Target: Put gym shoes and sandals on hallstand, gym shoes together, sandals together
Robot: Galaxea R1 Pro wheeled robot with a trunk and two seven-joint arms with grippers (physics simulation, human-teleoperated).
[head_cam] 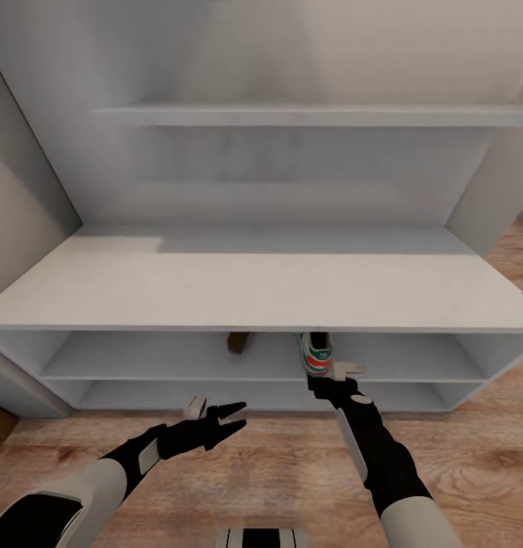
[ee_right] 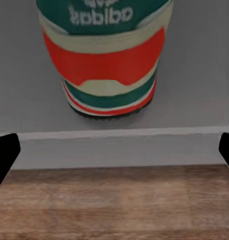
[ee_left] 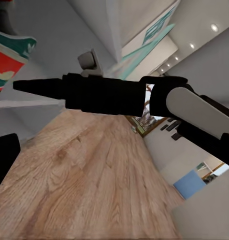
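One gym shoe (head_cam: pixel 316 353) stands on the upper open shelf (head_cam: pixel 154 359) of the hallstand (head_cam: pixel 253 281), its red-orange and green heel (ee_right: pixel 107 65) facing me. My right gripper (head_cam: pixel 320 381) hovers just in front of that heel, open, its fingertips (ee_right: pixel 5 154) wide apart and off the shoe. From the side, the left wrist view catches the same shoe (ee_left: pixel 9 55) and the right gripper's pointed finger (ee_left: pixel 54 89). A dark brown sandal (head_cam: pixel 237 342) lies on the same shelf to the left, mostly hidden under the bench top. My left gripper (head_cam: pixel 232 419) is open and empty over the floor.
Wood plank floor (head_cam: pixel 276 464) runs in front of the rack. A lower open shelf (head_cam: pixel 177 396) sits beneath the first one. A higher wall shelf hangs above the bench top. A pale wall (head_cam: pixel 17 190) closes the left side.
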